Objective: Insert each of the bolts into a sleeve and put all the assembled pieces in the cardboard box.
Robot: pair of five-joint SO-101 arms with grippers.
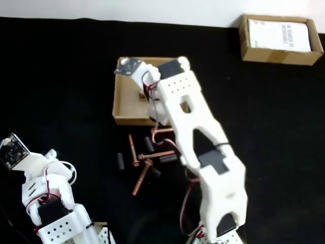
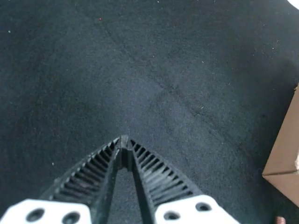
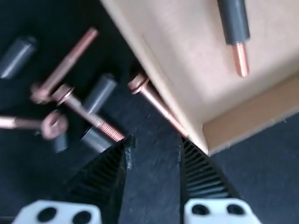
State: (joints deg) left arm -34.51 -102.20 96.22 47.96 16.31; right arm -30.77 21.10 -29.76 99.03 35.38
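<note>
Table, draped in black, is the biggest thing before me. Across it stretches the right arm, its wrist over the near edge of the cardboard box. The right gripper hangs with jaws parted and nothing between them, just outside a corner of that box. The left arm sits folded near its own base. The left gripper is closed on nothing over bare cloth.

One assembled piece lies inside the box. One bolt lies outside it, touching the wall, just beside the open fingers. To my eye that is the trouble. A finger has no room on the wall side, so a pinch there could catch the cardboard and shove the box, or roll the bolt away. The loose bolts heaped nearby cross one another, so lifting one may drag its neighbour.

The bolt at the wall runs along it, head away from the corner, threads toward it. The assembled piece lies flat, bare copper threads at one end, aimed roughly at that same corner. The spare sleeves lie on their sides, pointing every which way.
</note>
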